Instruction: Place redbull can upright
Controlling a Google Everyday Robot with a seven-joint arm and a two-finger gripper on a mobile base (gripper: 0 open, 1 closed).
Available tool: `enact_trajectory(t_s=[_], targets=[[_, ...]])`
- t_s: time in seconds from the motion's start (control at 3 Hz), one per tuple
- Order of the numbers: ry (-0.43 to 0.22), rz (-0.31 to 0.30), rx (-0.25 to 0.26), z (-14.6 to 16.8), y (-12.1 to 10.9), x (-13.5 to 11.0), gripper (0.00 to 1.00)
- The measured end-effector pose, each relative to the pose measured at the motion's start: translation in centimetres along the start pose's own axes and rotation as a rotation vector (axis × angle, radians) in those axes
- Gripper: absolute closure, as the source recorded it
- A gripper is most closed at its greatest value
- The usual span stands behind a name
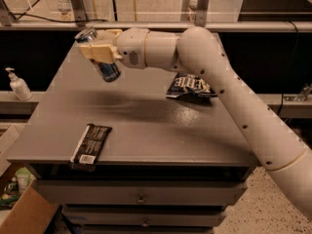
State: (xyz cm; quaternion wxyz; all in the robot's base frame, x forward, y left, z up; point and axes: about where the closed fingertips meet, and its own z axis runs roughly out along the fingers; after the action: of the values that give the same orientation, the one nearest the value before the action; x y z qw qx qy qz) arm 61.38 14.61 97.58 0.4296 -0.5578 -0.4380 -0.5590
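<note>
The redbull can [106, 70] is a slim blue and silver can with a silver end up at the left. It is tilted and held in the air above the far left part of the grey table [146, 126]. My gripper [97, 49] is shut on the can, its tan fingers [95, 52] clamped across the can's upper half. The white arm reaches in from the right across the table.
A black snack bar wrapper [90, 145] lies near the table's front left edge, overhanging a little. A dark chip bag [191, 86] lies at the right, partly under the arm. A white pump bottle [18, 85] stands on a ledge at left. A cardboard box [24, 213] is on the floor.
</note>
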Motion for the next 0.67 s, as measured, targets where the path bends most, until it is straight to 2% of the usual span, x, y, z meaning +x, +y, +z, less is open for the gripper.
enact_trajectory(t_s=[0.33,0.67], targets=[[0.038,-0.030,0.017,-1.6,-0.6,0.2,1.00],[0.083,-0.059,-0.017,-5.1,-2.1,-0.4,1.00]])
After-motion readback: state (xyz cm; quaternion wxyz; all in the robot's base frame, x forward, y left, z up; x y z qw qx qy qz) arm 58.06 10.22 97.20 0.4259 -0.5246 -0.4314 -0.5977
